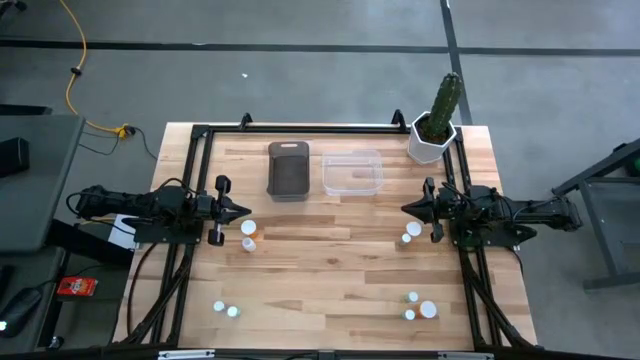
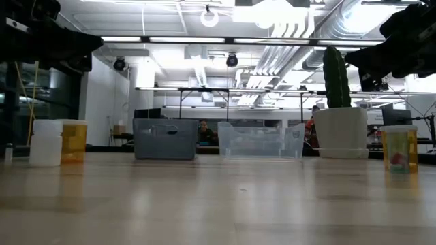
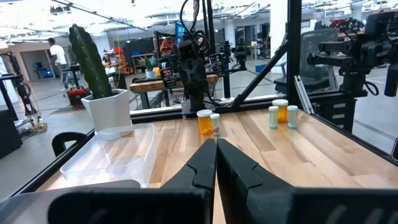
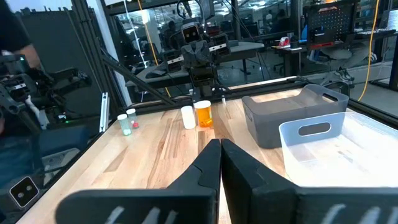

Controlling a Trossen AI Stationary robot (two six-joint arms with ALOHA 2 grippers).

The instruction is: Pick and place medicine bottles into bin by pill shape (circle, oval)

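Both end effectors clenched, holding nothing: left end effector (image 1: 243, 210) at the left edge of the wooden table (image 1: 330, 270), right end effector (image 1: 407, 209) at the right edge, tips facing inward. Small white-capped medicine bottles (image 1: 248, 235) stand on the table in four groups: one just beside each end effector, two near the front corners. Dark grey plastic bin (image 1: 288, 170) and clear plastic bin (image 1: 352, 173) sit side by side at the far centre. White pot with green cactus (image 1: 435, 125) in the far right corner.

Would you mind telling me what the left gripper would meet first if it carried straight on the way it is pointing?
Most likely the amber bottle and the small pale bottle beside it, across the table. The shut left gripper aims roughly at them, and the wood between looks free.
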